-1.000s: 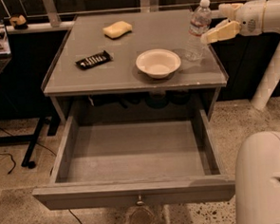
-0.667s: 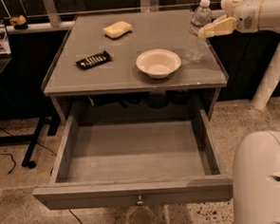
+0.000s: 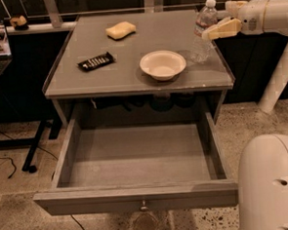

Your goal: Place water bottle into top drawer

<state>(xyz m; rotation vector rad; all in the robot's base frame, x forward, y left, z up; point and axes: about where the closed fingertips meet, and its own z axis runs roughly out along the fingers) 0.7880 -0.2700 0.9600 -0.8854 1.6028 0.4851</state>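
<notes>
The water bottle [image 3: 201, 34] stands upright at the back right of the grey table [image 3: 107, 75]; it is clear, with a white cap. My gripper [image 3: 214, 31] reaches in from the right on a white arm and is right up against the bottle's upper right side, at label height. The top drawer [image 3: 139, 197] is pulled fully open below the tabletop, its inside bare and its small metal knob [image 3: 143, 205] on the front.
A white bowl [image 3: 163, 64] sits just left of the bottle. A black snack bar [image 3: 96, 61] and a yellow sponge [image 3: 120, 30] lie further left. A white part of my arm is at the drawer's front right corner. A white post [image 3: 278, 74] stands to the right.
My gripper has moved a little left and is still open at the bottle's side. The bottle, the bowl and the drawer have not moved.
</notes>
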